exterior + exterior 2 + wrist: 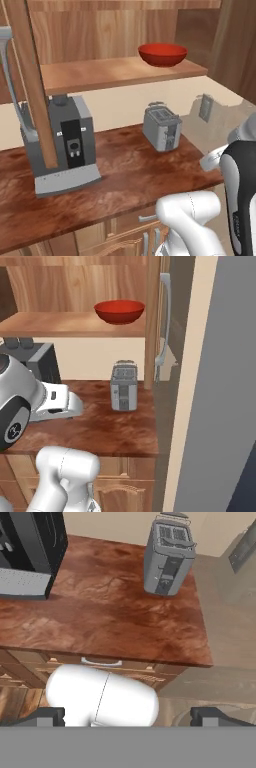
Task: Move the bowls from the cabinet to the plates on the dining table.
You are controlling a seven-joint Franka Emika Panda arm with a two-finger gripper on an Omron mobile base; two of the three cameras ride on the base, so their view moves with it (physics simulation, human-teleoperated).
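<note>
A glossy red bowl [162,54] [120,311] sits upright on the wooden shelf [100,72] of the open wall cabinet [60,281], towards the shelf's right end. My gripper [131,717] is open, its two dark fingertips [47,717] set wide apart with nothing between them. It hangs low in front of the counter's front edge, well below and short of the bowl, looking down at the counter. The plates and the dining table are out of view.
Under the shelf, a reddish-brown counter [125,175] [110,622] carries a grey toaster [161,127] [124,387] [169,559] and a coffee machine [65,145] [30,552]. An open cabinet door [30,85] stands at the left, another door [152,321] with a grey handle [165,321] at the right.
</note>
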